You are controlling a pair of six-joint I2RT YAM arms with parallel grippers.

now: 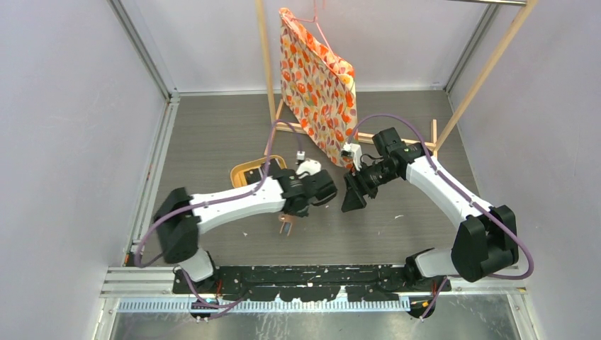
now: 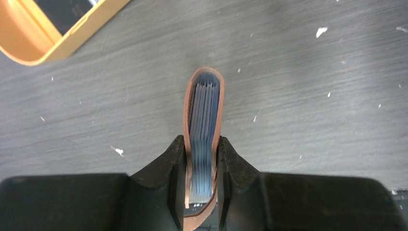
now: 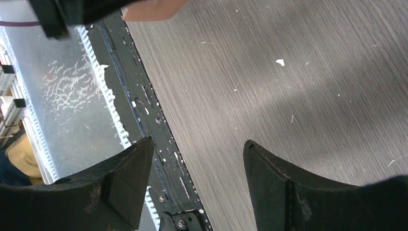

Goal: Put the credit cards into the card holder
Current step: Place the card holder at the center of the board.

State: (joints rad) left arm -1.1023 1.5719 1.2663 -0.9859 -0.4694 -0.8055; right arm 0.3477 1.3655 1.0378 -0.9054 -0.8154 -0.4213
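Note:
The card holder [image 2: 204, 125], salmon-brown leather with grey-blue slots, stands on edge between the fingers of my left gripper [image 2: 202, 144], which is shut on it. From above, the card holder [image 1: 286, 225] hangs below the left gripper [image 1: 290, 214] over the table's middle. My right gripper [image 1: 352, 195] hovers just to the right, open with nothing between its fingers [image 3: 130, 168]. A corner of the card holder [image 3: 154, 9] shows at the top of the right wrist view. A dark credit card [image 2: 62, 12] lies in the tray.
The round-cornered rectangular yellow-rimmed tray [image 1: 239, 170] sits just left of and behind the left gripper. A flowered bag [image 1: 319, 85] hangs from a wooden rack [image 1: 489, 71] at the back. Walls close in on both sides. The black base rail [image 3: 144, 106] runs along the near edge.

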